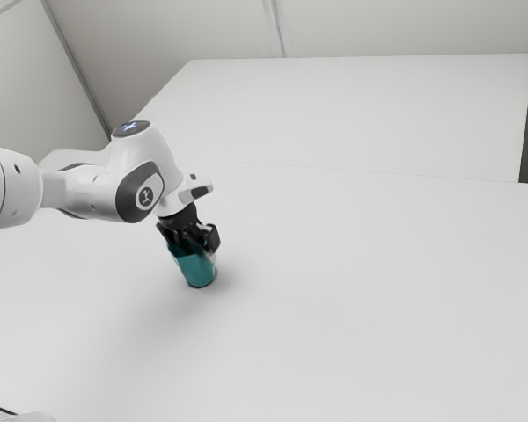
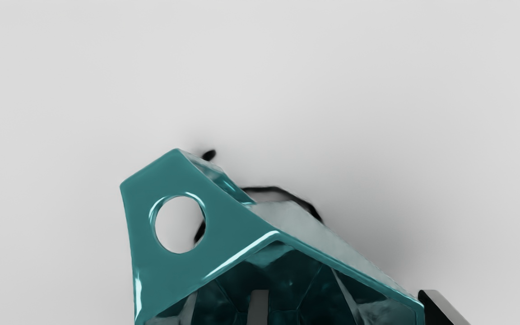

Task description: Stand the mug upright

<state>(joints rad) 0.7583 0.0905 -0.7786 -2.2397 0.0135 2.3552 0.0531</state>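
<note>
The teal mug (image 1: 194, 267) is beneath the black gripper (image 1: 190, 242) in the exterior view, leaning slightly, its lower end toward the table. In the wrist view, the mug (image 2: 165, 266) turns its faceted mouth toward the camera, with the holed handle part to one side. The gripper (image 2: 345, 304) straddles the wall there: one finger (image 2: 258, 309) is inside the mouth, the other outside close by the rim. A wide space separates the fingers, so they stand open. The mug's underside is hidden.
A pale tabletop (image 1: 361, 290) surrounds the mug, with another white surface (image 1: 361, 110) behind it. The arm (image 1: 88, 193) comes in from the exterior view's left. A small pale object with a dark cable (image 1: 0, 409) is at the lower left corner.
</note>
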